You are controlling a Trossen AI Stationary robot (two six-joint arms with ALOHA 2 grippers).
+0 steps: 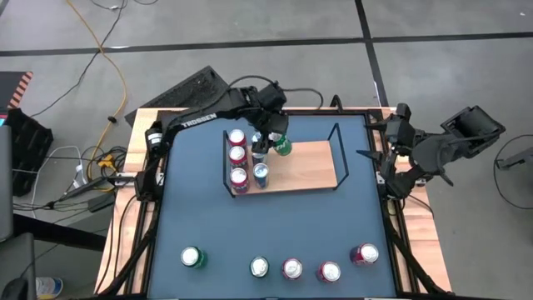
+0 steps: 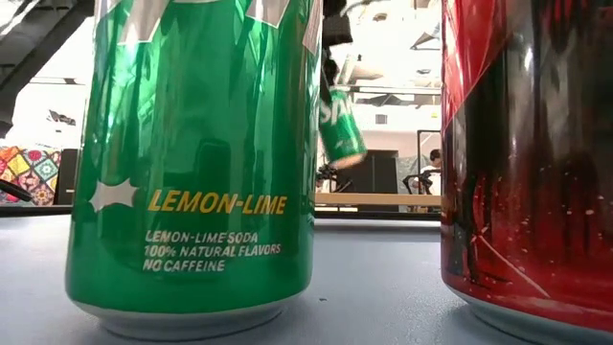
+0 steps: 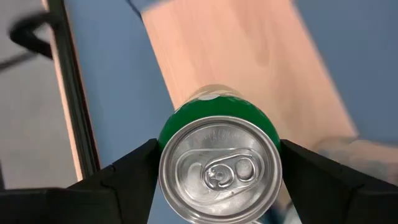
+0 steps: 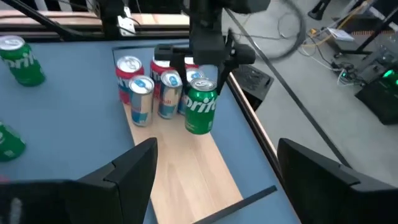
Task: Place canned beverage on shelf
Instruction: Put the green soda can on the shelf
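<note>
The left gripper [image 1: 279, 143] grips a green can [image 1: 283, 147], tilted above the shelf [image 1: 304, 165] beside the cans at its end. The right gripper [image 1: 385, 158] waits open at the table's [image 1: 275, 225] edge.

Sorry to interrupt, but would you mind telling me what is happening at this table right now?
The left tool is shut on a green can, holding it over the shelf, beside the six cans already on it. It does not touch the board. Five more cans wait along the near edge of the table. The right tool waits open at the table's right side.
</note>
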